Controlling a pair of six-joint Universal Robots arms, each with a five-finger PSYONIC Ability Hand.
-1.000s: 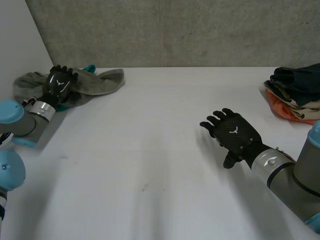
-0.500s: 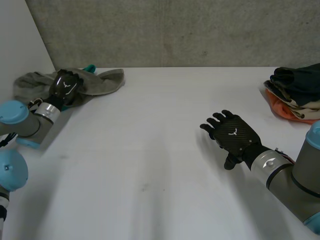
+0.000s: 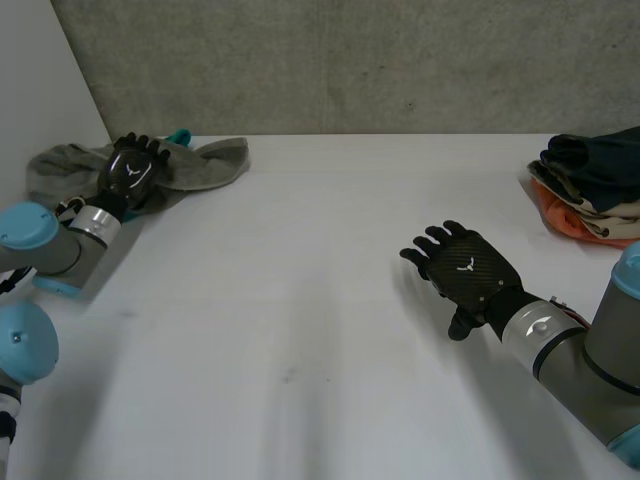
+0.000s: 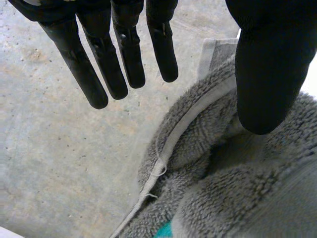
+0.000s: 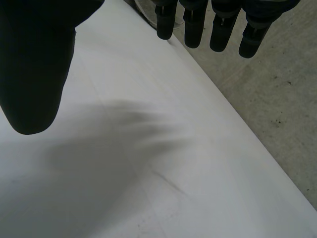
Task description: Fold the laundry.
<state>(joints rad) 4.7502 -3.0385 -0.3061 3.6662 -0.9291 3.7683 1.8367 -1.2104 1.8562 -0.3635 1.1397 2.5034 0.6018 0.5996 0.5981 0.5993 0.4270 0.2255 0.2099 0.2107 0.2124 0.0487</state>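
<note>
Fingers (image 4: 128,49) of my left hand (image 3: 133,170) are reaching out straight with the thumb (image 4: 270,74) set well apart from them, so that hand is holding nothing. I am hovering it over the laundry at the far left corner. The thumb tip is sitting right over the pile, and I cannot tell whether it is touching. Fingers (image 5: 194,25) of my right hand (image 3: 465,268) are hanging loose and slightly spread, also holding nothing, with the palm facing down above bare tabletop.

The white table (image 3: 300,320) is stretching across between my arms, and my right hand is floating over its right half, well apart from any cloth.

The grey towel (image 3: 210,160) is lying crumpled in that far left corner. My own hand is covering its middle in the head view. In the left wrist view its looped pile and a pale hemmed edge (image 4: 198,119) are showing under my thumb.

A stack of folded clothes (image 3: 590,180) is resting at the table's right edge, dark cloth over beige over orange. The frame is cutting off its right side, so I cannot make out its full shape.

A small teal piece (image 3: 180,135) is poking out behind the towel, mostly buried, and I cannot tell what it is.
</note>
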